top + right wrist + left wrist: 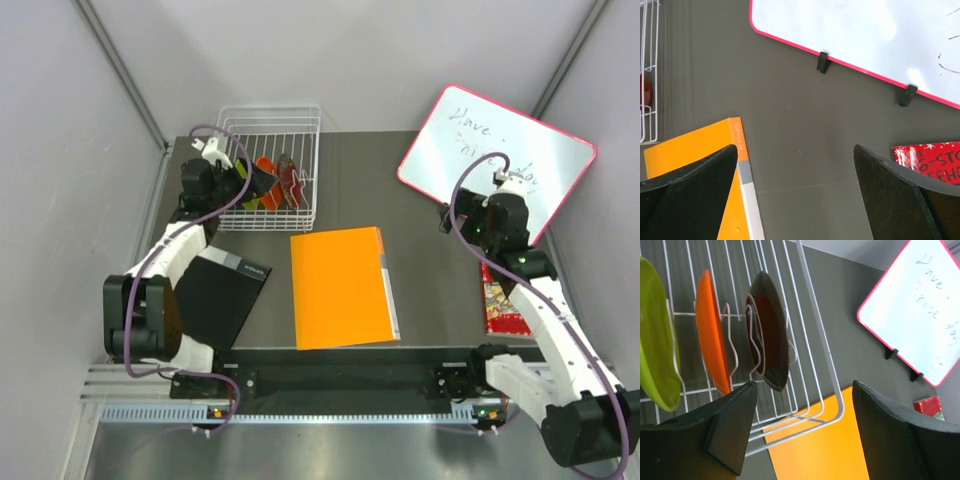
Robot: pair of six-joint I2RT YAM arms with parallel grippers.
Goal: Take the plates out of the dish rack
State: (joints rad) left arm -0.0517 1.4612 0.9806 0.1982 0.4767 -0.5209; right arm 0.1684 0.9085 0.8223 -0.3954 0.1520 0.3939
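Observation:
The white wire dish rack (268,165) stands at the back left of the table. Three plates stand on edge in it: lime green (655,360), plain orange (710,340) and dark red (771,335). In the top view the orange plate (264,164) and the dark red plate (289,178) show beside my left gripper (262,182). The dark teal plate does not clearly show. My left gripper (804,390) is open and empty, above the rack. My right gripper (455,220) is open and empty over bare table (795,150).
An orange folder (340,285) lies mid-table, just in front of the rack. A pink-framed whiteboard (495,160) leans at the back right. A red book (503,300) lies under the right arm. A black notebook (215,290) lies at the left.

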